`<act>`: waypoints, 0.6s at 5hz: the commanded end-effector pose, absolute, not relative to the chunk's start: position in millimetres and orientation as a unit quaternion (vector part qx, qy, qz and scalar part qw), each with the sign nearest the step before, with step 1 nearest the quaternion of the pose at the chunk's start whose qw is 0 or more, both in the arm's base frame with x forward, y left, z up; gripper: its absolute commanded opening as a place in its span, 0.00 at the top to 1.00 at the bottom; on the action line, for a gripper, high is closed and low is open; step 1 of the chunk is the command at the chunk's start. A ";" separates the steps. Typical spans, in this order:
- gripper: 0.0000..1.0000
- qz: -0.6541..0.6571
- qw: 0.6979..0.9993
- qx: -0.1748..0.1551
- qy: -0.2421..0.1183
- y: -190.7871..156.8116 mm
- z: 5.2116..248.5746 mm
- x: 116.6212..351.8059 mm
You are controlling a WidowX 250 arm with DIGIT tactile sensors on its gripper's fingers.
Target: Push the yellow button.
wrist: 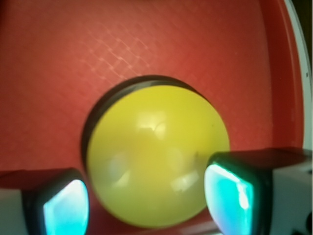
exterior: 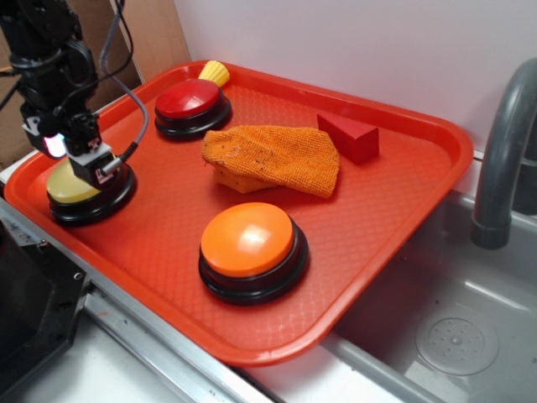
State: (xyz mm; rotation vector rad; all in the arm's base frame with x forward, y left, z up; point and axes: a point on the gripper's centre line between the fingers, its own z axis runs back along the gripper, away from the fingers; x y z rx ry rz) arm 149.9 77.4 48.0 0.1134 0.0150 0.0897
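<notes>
Mostly done: we judge the approach finished, the press itself unconfirmed.
Tool [exterior: 84,159]: sits on or just over the yellow button [exterior: 71,186]; we cannot tell from the exterior view whether it bears down. Wrist view shows the two fingers [wrist: 230,198] spread apart with the dome between and below them, nothing held.
Yellow button: directly under the tool, at the near-left corner of the red tray [exterior: 403,218]. In the wrist view the dome [wrist: 156,161] fills the centre, so alignment looks good.
Dome travel: cannot tell if it is depressed; black base ring visible, no clear sink.
Other items: red button [exterior: 191,102] beyond the tool, orange button [exterior: 248,243] well apart to its side, orange cloth [exterior: 277,155] and red wedge [exterior: 348,134] farther off. None in the way.
Left to do: we judge a short straight push down, then lift clear.
Risk: fingers straddle the dome, so contact may come from the tool body, not the tips.
</notes>
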 end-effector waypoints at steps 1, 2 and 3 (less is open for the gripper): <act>0.00 0.061 0.996 0.063 0.004 82.3 43.5 155.0; 0.00 0.080 0.995 0.067 0.002 83.8 46.6 155.0; 0.00 0.076 0.995 0.071 -0.005 83.3 47.2 155.2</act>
